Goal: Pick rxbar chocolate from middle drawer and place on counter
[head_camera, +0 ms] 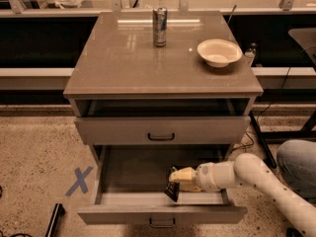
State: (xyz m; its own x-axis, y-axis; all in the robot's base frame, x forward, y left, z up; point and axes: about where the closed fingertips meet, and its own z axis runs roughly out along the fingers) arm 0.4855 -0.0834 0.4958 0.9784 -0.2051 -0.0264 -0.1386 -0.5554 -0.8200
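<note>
The cream end effector (177, 177) is lifting up out of the wide grey pulled-out drawer (133, 174), clamped on the small flat black wrapped bar (172, 191), which is tilted near the tray's front edge. The white arm (256, 174) reaches in from the right. Up on the glossy grey-brown worktop (148, 63) stand a silver-blue drink can (159, 27) and a white bowl (219, 52), well apart.

The counter (123, 63) is glossy grey-brown with pale reflections. On it stand a silver-blue can (159, 26) at 12 o'clock and a cream-white bowl (219, 52) at 2 o'clock. The middle drawer (163, 214) is plain grey. Toward its 5 o'clock, the cream claw (174, 179) pinches the black rxbar chocolate (172, 191). The floor (34, 152) is speckled beige, marked with a blue X (79, 180).
</note>
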